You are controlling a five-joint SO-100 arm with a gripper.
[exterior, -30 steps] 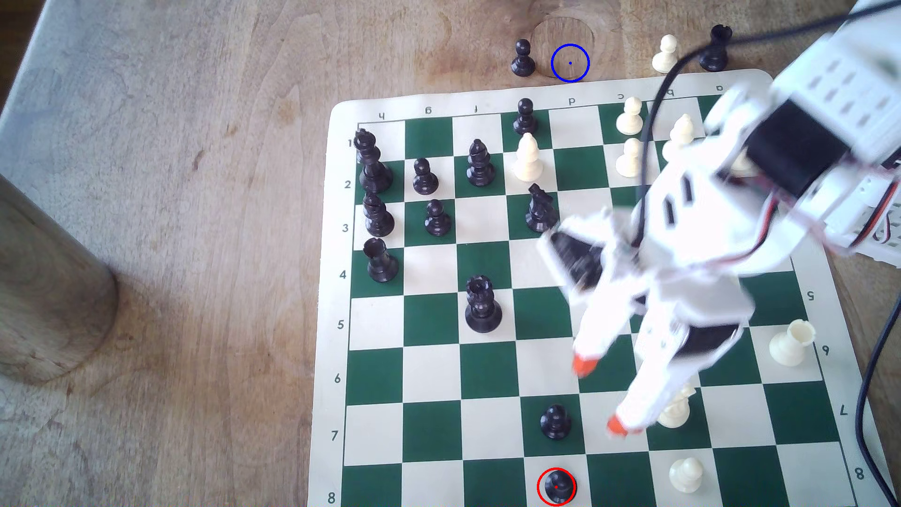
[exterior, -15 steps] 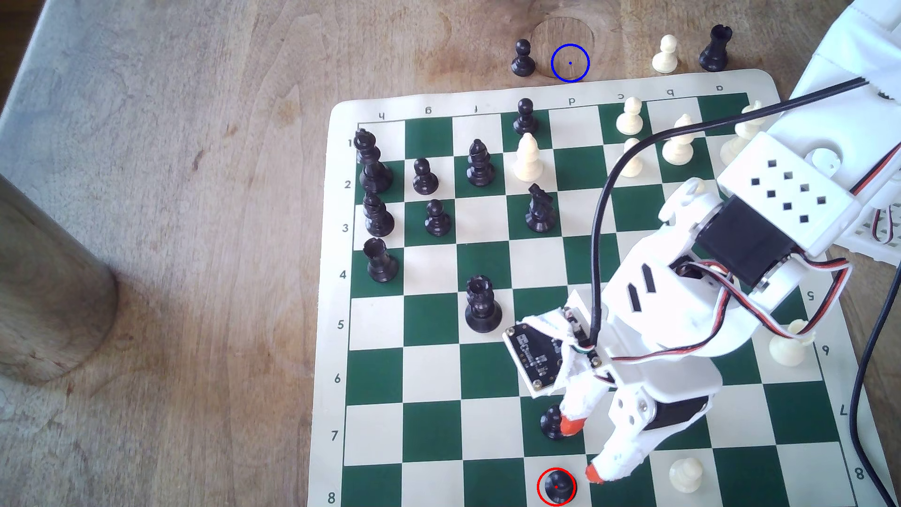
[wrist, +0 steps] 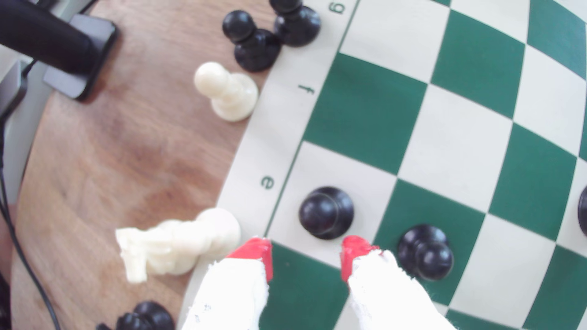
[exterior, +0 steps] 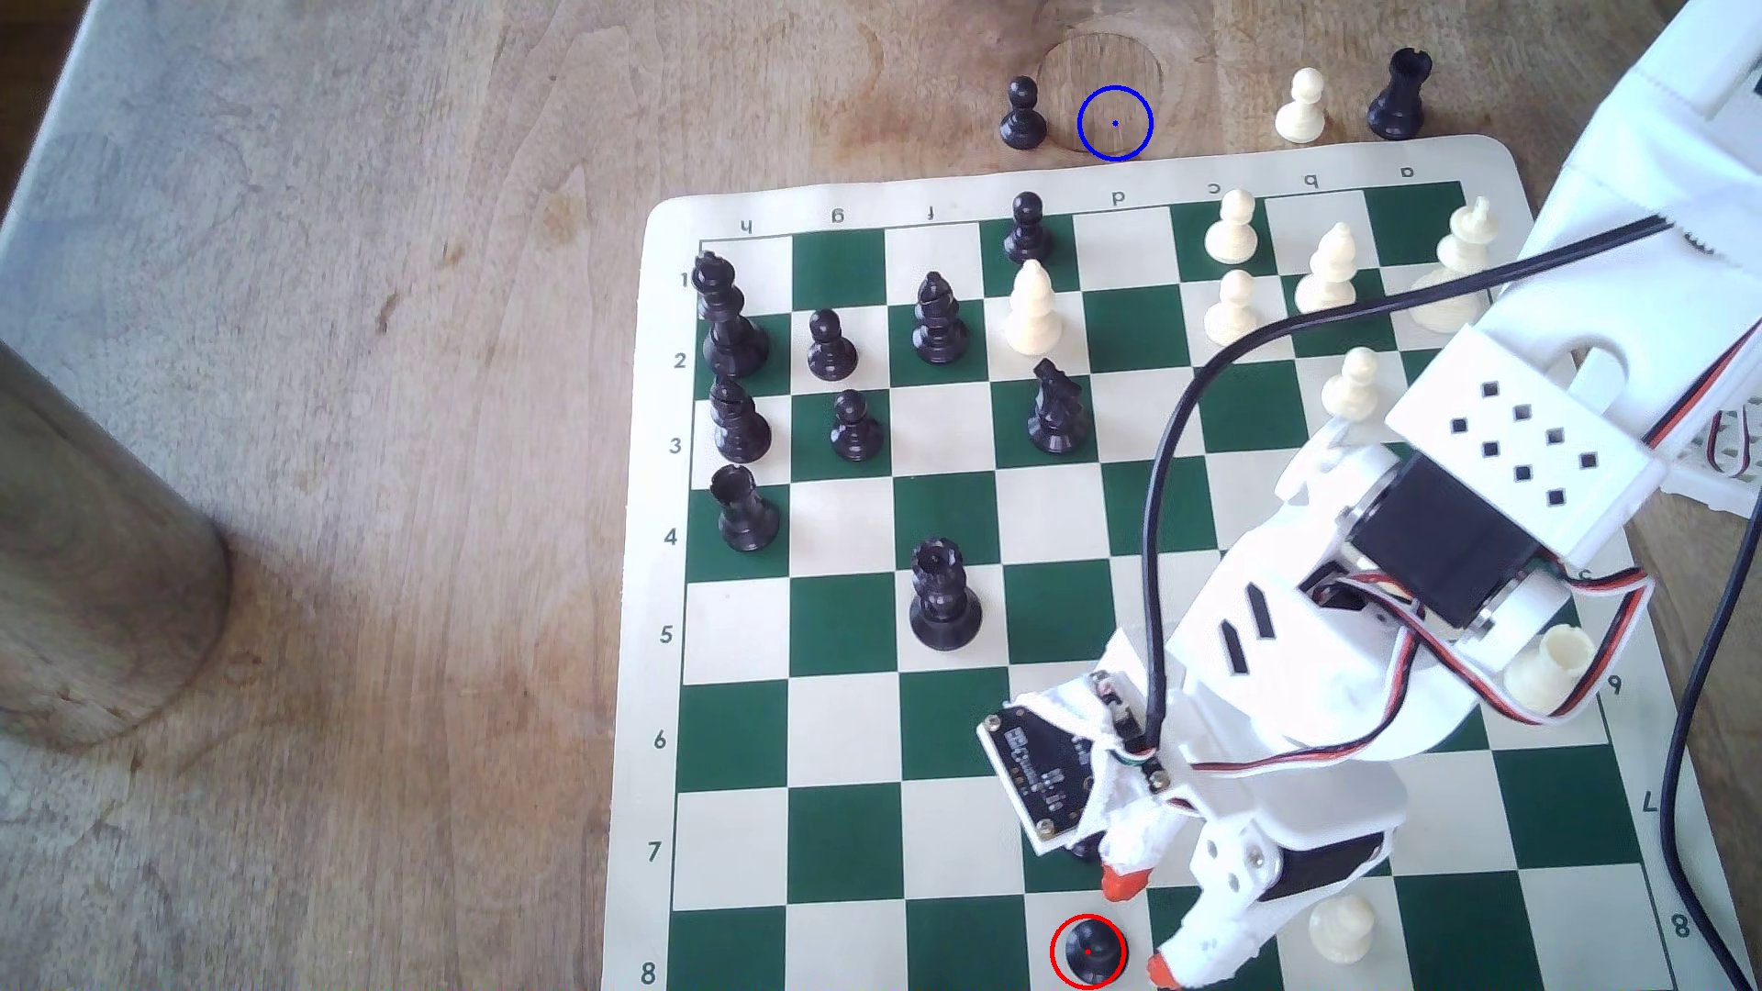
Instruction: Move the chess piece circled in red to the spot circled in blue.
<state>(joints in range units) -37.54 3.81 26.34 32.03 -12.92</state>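
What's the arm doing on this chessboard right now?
The white arm's open gripper is reaching toward the red-circled black pawn at the board's near edge, fingertips just short of it and nothing held. Another black pawn stands close beside one fingertip. The blue-circled spot on the wooden table is bare.

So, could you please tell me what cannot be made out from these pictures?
- The black pawn on row 7, exterior view: mostly hidden under the gripper.
- The circled pawn, exterior view: the board's rim beyond it is cut off by the bottom edge.
- The larger white piece, wrist view: too blurred to tell its type.
- The white rook, exterior view: partly hidden by the arm's wires.
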